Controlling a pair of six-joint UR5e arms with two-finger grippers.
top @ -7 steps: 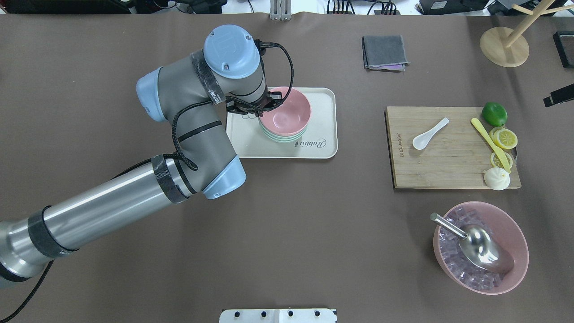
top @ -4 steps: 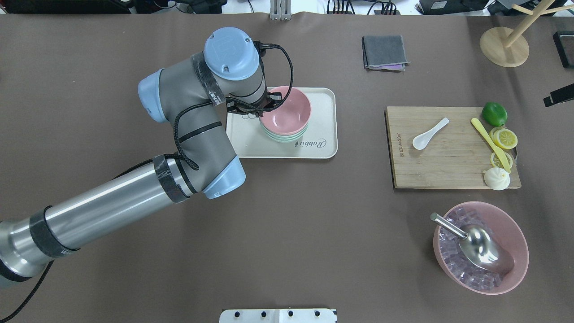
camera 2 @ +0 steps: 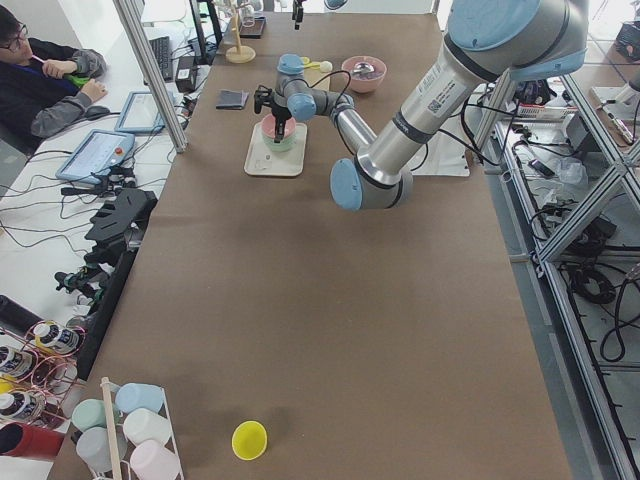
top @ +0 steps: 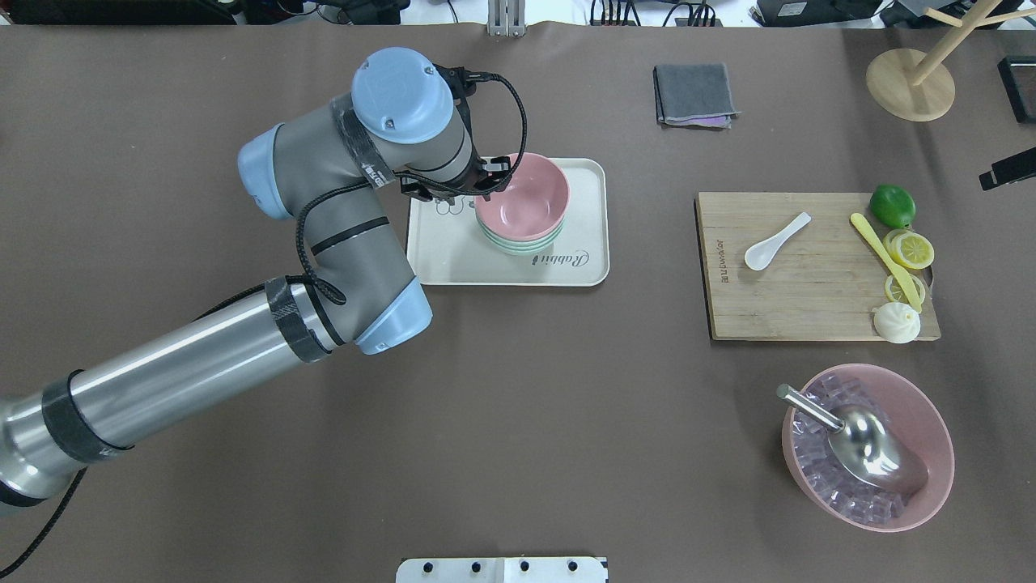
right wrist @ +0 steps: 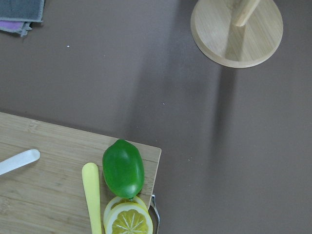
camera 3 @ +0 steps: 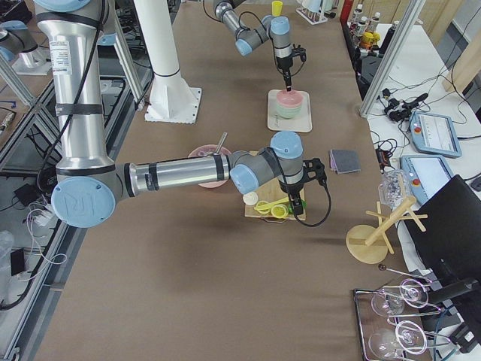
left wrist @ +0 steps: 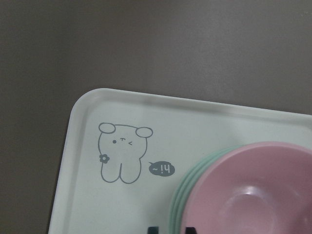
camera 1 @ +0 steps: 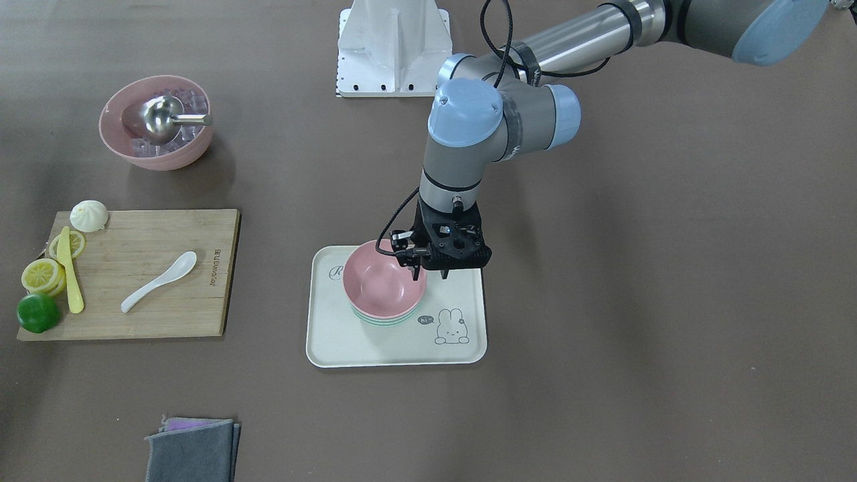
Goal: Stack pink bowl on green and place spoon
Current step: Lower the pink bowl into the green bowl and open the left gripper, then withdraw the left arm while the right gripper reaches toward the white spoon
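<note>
The pink bowl [top: 522,202] sits nested on the green bowls [top: 518,245] on the cream rabbit tray [top: 583,186]. It also shows in the front view [camera 1: 383,284] and the left wrist view [left wrist: 253,195]. My left gripper [camera 1: 418,268] hangs just above the pink bowl's rim on the robot side, jaws slightly apart and holding nothing. The white spoon [top: 777,241] lies on the wooden cutting board [top: 809,300]. My right gripper [camera 3: 301,207] hovers over the board's far right corner; I cannot tell if it is open or shut.
On the board are a lime [top: 892,206], lemon slices [top: 908,249], a yellow knife [top: 882,257] and a bun [top: 896,322]. A pink bowl of ice with a metal scoop [top: 866,445] stands front right. A grey cloth [top: 694,93] and a wooden stand [top: 910,85] are at the back.
My left arm has drawn slightly to the left, still at the pink bowl's rim. The pink bowl stays on the green stack, shifted a little to the right.
</note>
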